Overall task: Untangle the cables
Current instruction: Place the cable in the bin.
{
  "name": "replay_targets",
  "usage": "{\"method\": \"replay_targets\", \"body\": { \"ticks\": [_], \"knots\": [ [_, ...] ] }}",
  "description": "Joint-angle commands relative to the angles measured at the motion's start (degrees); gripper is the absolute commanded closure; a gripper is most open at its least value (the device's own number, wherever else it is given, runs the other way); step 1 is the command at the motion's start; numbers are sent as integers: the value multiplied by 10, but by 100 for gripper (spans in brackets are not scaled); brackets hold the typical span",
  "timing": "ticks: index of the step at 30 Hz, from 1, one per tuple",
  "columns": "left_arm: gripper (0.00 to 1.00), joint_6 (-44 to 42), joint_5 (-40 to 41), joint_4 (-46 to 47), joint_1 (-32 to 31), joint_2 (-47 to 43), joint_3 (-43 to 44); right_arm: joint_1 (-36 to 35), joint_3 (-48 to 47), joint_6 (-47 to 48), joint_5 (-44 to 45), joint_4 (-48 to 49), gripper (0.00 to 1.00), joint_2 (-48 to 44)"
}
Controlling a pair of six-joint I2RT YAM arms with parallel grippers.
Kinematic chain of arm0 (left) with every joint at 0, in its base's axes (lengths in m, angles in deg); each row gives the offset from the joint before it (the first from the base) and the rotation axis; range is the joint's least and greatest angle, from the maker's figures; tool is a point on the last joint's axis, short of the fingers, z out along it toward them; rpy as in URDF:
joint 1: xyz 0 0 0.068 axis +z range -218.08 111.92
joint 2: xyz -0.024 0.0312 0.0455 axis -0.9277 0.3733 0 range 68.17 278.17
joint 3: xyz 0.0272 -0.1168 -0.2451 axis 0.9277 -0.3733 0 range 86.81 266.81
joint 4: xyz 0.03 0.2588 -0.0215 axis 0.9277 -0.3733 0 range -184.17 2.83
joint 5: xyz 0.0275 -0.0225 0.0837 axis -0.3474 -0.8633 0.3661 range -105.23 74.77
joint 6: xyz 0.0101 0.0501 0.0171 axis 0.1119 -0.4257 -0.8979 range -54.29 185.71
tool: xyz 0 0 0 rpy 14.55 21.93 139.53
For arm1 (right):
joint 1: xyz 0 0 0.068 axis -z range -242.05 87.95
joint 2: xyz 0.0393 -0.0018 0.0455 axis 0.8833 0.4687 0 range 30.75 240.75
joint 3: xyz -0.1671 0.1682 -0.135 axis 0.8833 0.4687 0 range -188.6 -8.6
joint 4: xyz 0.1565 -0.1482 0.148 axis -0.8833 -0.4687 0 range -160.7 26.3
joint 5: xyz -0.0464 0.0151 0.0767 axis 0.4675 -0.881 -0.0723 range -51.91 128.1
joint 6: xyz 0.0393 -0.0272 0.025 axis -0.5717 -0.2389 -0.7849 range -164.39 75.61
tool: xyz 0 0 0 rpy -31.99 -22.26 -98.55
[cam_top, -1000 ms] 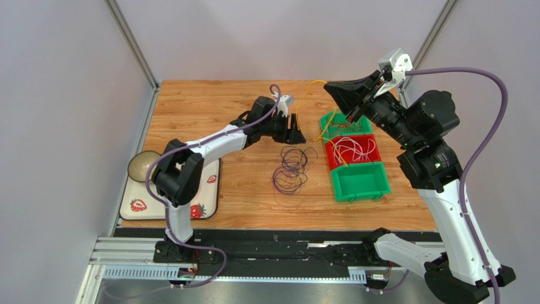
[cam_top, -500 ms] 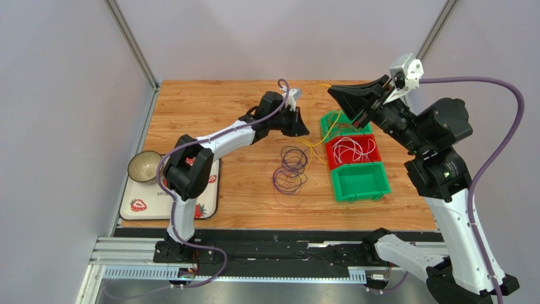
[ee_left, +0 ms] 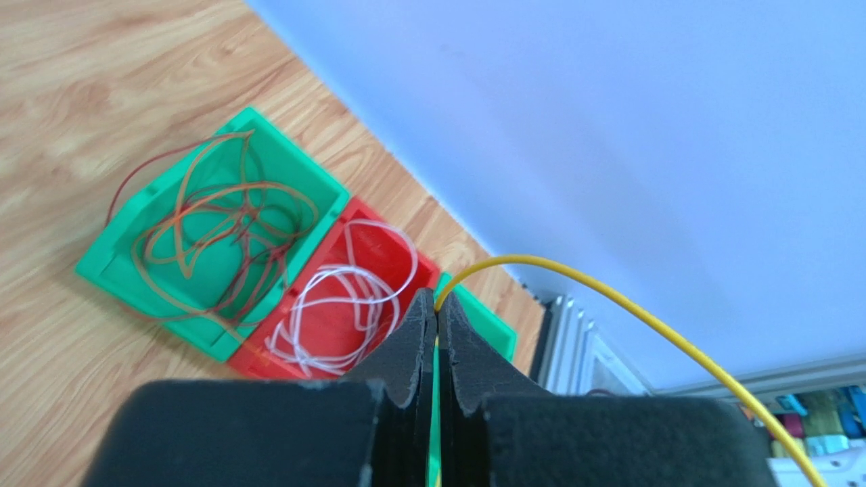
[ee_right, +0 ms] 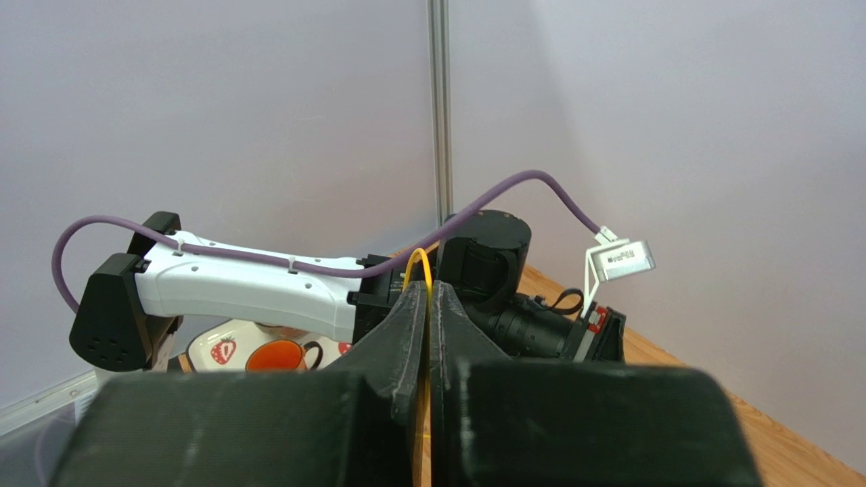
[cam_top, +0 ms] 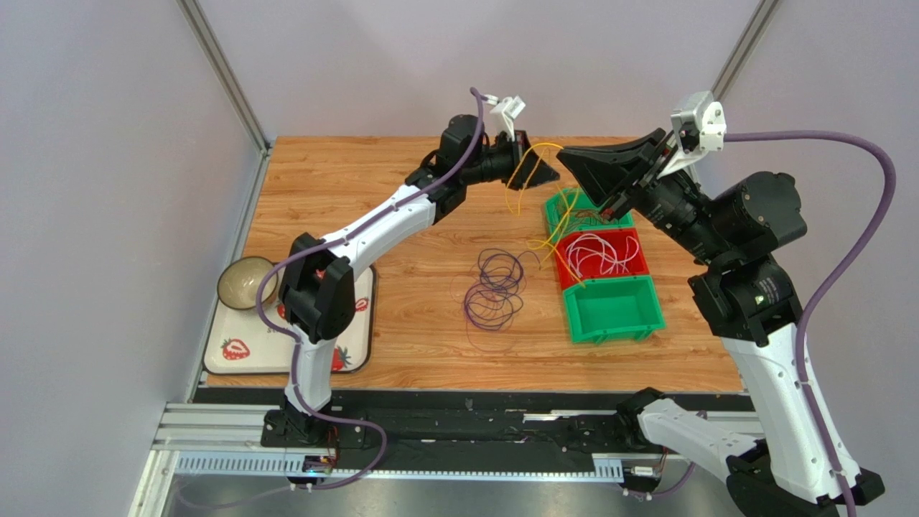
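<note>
You see left gripper [ee_left: 435,301] pinched tight on yellow cable [ee_left: 529,259], held high over far edge of table [cam_top: 356,183]. Right gripper [ee_right: 427,294] also clamped on it. Cable's lower run hidden behind your fingers. Purple cables [cam_top: 493,289] coiled mid-table, loop count unclear. Orange cables [ee_left: 219,218] in green bin [ee_left: 107,274], white cables [ee_left: 346,294] in red bin [ee_left: 376,215].
</note>
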Motion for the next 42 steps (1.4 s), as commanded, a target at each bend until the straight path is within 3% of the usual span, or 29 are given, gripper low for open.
{"method": "replay_targets", "body": {
  "ticks": [1,9,16,25,34,37,38,42],
  "knots": [
    [100,44,-36,52,-5,3,46,0,4,-18,52,29,100,-22],
    [100,51,-85,50,-21,62,105,0,34,-27,197,27,100,-49],
    [100,35,-84,4,-46,138,234,1,62,-26,319,24,100,-74],
    [100,40,-73,8,-66,236,332,1,84,-15,462,5,100,-86],
    [99,43,-42,21,-74,312,374,1,121,-17,520,13,100,-80],
    [91,40,-37,9,-76,322,378,0,123,-21,573,13,100,-73],
    [81,31,-35,2,-77,322,378,0,122,-24,591,12,100,-70],
    [57,11,-25,-46,-78,316,377,0,105,-15,669,14,100,-41]
  ]
}}
